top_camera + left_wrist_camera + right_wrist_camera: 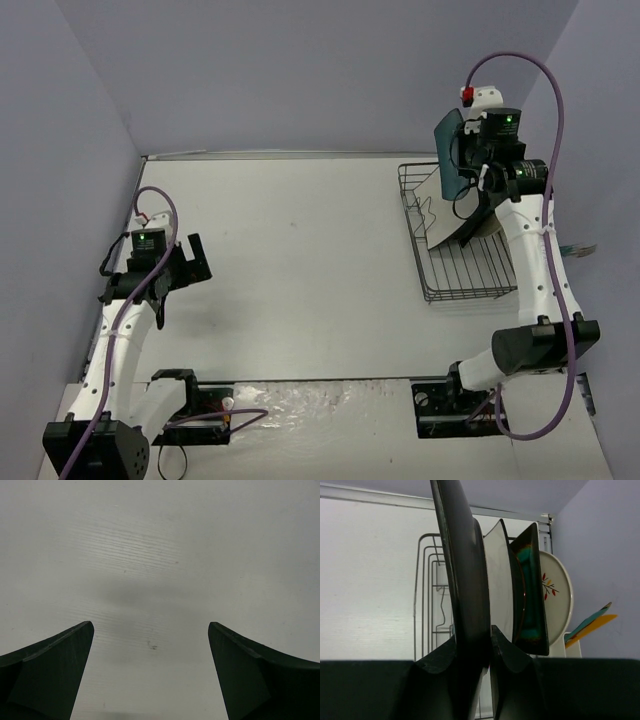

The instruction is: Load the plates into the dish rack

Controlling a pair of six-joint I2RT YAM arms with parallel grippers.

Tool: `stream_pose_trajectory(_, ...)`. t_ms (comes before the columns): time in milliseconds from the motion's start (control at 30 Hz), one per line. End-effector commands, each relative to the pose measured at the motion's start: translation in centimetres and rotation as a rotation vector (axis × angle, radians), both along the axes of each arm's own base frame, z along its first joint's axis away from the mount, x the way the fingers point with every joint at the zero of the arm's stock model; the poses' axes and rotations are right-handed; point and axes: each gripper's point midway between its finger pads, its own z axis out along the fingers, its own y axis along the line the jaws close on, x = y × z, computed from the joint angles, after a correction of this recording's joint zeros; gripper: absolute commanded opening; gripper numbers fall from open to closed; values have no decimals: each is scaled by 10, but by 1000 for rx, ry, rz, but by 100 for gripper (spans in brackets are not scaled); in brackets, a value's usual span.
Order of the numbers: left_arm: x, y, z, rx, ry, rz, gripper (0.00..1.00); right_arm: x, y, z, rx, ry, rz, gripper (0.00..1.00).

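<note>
My right gripper [462,150] [472,635] is shut on the rim of the teal-blue plate [447,150] [462,575] and holds it on edge above the far end of the black wire dish rack [455,235] [427,585]. In the rack stand the white square plate [500,580], the black square plate with a teal centre [530,590] and the round cream plate with a branch motif [559,592]. My left gripper [185,262] [150,630] is open and empty over bare table at the left.
A white utensil holder [572,645] with teal and yellow utensils [592,622] sits on the rack's right side, close to the right wall. The back wall runs just behind the rack.
</note>
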Motion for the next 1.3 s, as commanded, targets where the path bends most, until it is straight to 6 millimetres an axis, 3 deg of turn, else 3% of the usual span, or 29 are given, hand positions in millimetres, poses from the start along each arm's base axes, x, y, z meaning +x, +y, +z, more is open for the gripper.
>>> stream_pose_trajectory(0, 10, 16, 3, 91, -45, 22, 97, 32, -9, 18, -73, -71, 45, 0)
stream_pose_trajectory(133, 13, 16, 2, 92, -56, 21, 97, 51, -2, -15, -51, -1, 98, 0)
stream_pose_trajectory(367, 14, 17, 3, 96, -58, 21, 97, 67, 2, -65, -43, 97, 116, 0)
stream_pose_trajectory(767, 15, 17, 0, 95, -46, 17, 97, 63, -3, -136, -12, 228, 51, 0)
stream_pose_trajectory(867, 15, 17, 0, 95, -48, 17, 97, 58, -5, -140, 4, 232, 24, 0)
stream_pose_trajectory(967, 15, 17, 0, 97, -46, 18, 97, 54, -3, -132, 16, 193, 28, 0)
stream_pose_trajectory(1200, 15, 17, 1, 98, -49, 20, 97, 47, -5, -80, 2, 62, 34, 0)
stream_pose_trajectory(1267, 15, 17, 0, 98, -46, 19, 97, 45, -7, -74, 4, 49, 29, 0)
